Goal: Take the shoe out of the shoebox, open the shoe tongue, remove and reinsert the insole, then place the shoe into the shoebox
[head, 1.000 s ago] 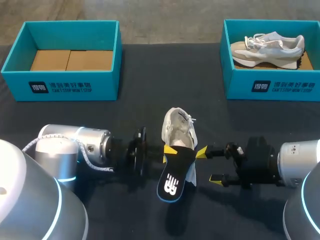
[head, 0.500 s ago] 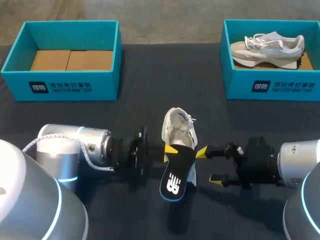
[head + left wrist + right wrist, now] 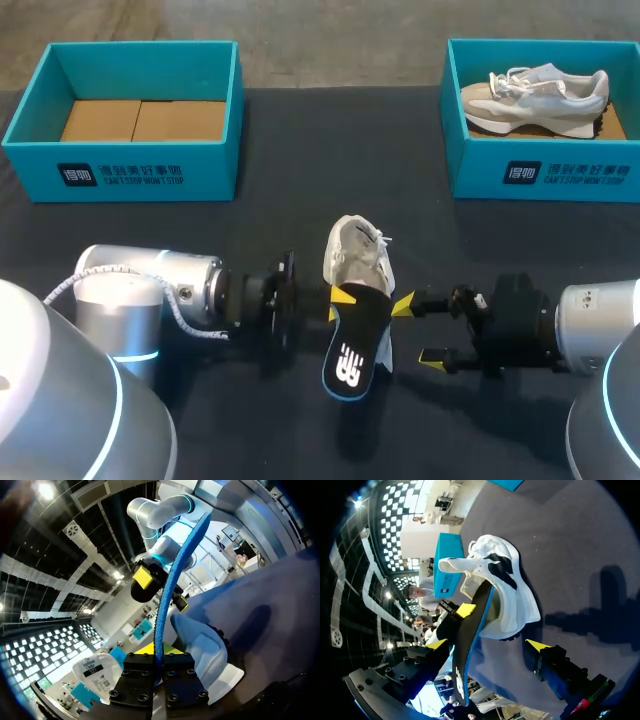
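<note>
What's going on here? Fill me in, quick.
The left gripper is shut on the black insole, whose front end sits in the heel opening of the white shoe lying mid-table; the rest sticks out toward the robot. The right gripper is open beside the shoe's heel. The left shoebox holds only cardboard; the right shoebox holds a second shoe. The insole is going in.

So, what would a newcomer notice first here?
The black insole sticking out of the white shoe at mid-table, pinched by the left gripper. The right gripper stands open beside it. Behind, the right box holds a second shoe.
</note>
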`<act>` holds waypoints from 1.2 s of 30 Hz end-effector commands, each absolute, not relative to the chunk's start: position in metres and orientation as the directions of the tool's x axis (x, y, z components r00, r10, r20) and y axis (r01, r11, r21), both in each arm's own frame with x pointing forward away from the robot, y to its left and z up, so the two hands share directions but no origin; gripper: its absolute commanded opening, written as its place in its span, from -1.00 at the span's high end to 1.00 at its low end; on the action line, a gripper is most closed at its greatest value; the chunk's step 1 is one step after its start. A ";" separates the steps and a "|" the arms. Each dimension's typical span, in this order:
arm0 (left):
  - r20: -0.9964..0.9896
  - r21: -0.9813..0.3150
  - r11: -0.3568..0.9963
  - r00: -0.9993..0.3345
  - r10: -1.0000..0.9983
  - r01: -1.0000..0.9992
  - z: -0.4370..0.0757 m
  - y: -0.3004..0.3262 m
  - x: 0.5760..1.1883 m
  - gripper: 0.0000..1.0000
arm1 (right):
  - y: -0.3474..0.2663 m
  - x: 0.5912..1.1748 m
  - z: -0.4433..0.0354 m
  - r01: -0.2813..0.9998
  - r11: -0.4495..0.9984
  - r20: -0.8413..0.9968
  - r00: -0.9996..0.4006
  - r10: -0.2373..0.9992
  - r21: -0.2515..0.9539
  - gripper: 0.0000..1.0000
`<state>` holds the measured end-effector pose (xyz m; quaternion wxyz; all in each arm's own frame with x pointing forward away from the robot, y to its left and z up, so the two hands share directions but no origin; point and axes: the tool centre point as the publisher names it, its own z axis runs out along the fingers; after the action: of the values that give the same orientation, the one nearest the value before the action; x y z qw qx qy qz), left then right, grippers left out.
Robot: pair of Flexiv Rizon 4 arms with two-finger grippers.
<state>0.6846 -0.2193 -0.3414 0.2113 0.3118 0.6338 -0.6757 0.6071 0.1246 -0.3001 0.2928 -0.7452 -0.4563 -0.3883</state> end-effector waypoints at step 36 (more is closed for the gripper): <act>-0.677 -0.730 -0.015 -0.720 0.152 0.684 -0.350 -0.222 0.689 1.00 | 0.127 0.607 -0.299 0.906 -0.415 0.841 0.286 0.459 -0.082 -1.00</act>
<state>0.6907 -0.2210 -0.3492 0.2084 0.3109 0.6695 -0.6416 0.6071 0.1246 -0.3002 0.2928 -0.7452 -0.4563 -0.3883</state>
